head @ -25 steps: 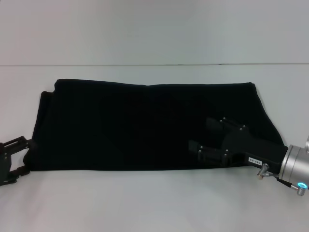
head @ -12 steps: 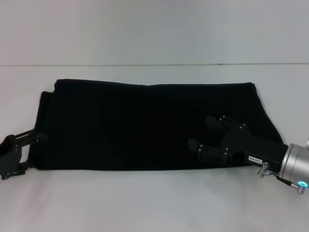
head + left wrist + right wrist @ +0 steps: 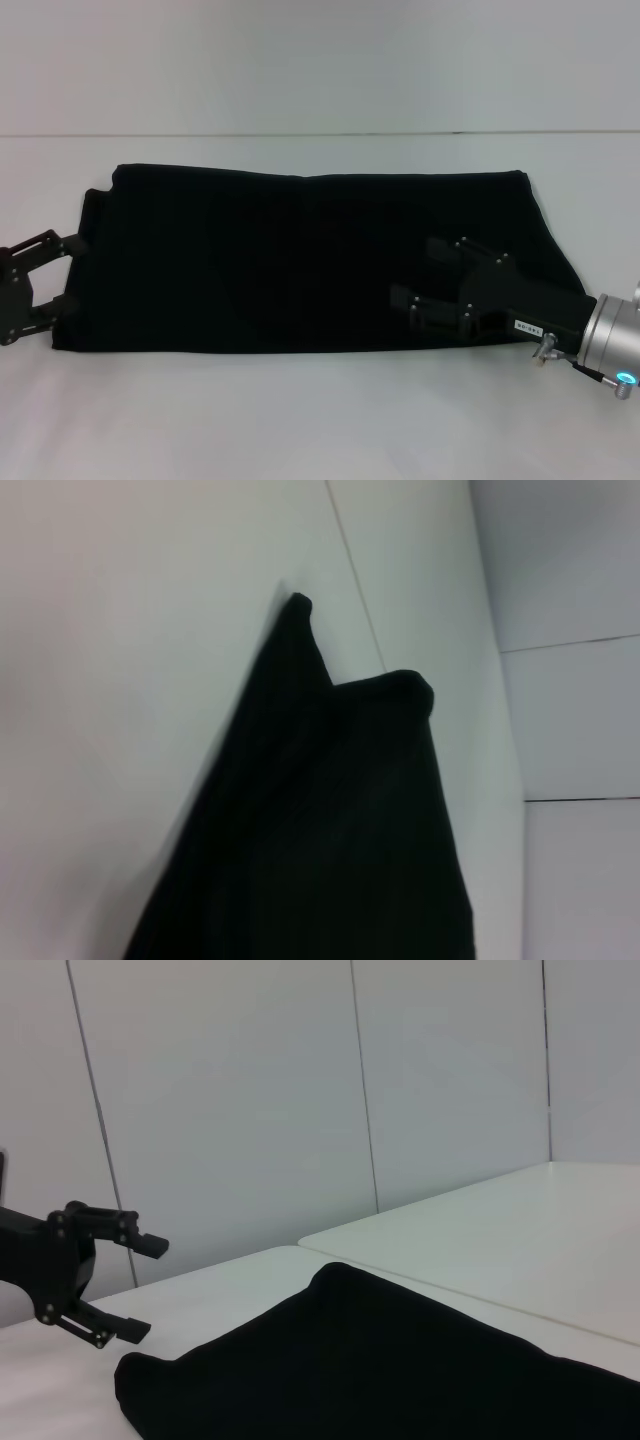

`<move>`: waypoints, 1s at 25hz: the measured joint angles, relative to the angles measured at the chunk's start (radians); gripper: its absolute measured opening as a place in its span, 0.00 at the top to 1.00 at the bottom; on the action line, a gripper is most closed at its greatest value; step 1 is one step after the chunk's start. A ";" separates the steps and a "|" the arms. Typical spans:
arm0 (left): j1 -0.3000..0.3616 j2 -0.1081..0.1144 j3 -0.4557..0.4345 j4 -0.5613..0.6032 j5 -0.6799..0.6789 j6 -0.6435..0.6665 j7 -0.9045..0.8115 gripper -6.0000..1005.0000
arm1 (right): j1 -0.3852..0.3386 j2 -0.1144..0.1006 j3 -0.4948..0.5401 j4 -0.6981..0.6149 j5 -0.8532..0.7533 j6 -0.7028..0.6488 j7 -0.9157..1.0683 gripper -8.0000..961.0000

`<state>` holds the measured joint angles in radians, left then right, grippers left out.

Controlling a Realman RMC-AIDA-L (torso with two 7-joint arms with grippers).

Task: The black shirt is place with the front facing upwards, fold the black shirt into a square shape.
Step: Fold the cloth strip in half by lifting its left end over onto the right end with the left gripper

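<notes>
The black shirt [image 3: 300,250] lies on the white table as a long flat band, plain black on top. My left gripper [image 3: 68,275] is open at the shirt's left end, its fingertips reaching the cloth's edge. The right wrist view shows the same left gripper [image 3: 142,1288] with its jaws apart, just off the shirt's [image 3: 400,1360] end. My right gripper [image 3: 420,275] stands open low over the shirt's right front part, pointing left. The left wrist view holds only the shirt's [image 3: 330,830] end with two raised corners.
The white table [image 3: 320,420] has bare surface in front of the shirt and behind it up to the wall seam [image 3: 320,133]. White wall panels [image 3: 250,1110] stand behind the table.
My left gripper has risen a little at the shirt's left end. The right gripper and the shirt have stayed almost still.
</notes>
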<state>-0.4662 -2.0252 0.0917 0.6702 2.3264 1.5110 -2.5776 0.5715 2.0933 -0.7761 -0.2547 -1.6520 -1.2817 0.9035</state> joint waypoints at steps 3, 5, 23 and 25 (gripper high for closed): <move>0.010 0.002 -0.024 0.005 0.003 0.038 -0.006 0.12 | 0.000 0.001 0.000 0.000 0.000 0.000 0.000 0.04; 0.029 0.003 -0.029 0.021 0.022 0.058 -0.020 0.12 | -0.001 0.000 0.000 0.000 0.000 0.000 0.000 0.04; 0.044 -0.001 0.001 0.053 0.109 0.003 -0.050 0.12 | 0.005 -0.001 0.003 -0.002 0.000 0.006 0.000 0.04; 0.044 -0.002 0.011 0.052 0.110 -0.011 -0.053 0.12 | 0.005 -0.001 0.003 -0.002 0.000 0.006 0.000 0.04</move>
<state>-0.4221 -2.0267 0.1030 0.7225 2.4365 1.4996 -2.6310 0.5768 2.0921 -0.7730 -0.2562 -1.6520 -1.2761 0.9035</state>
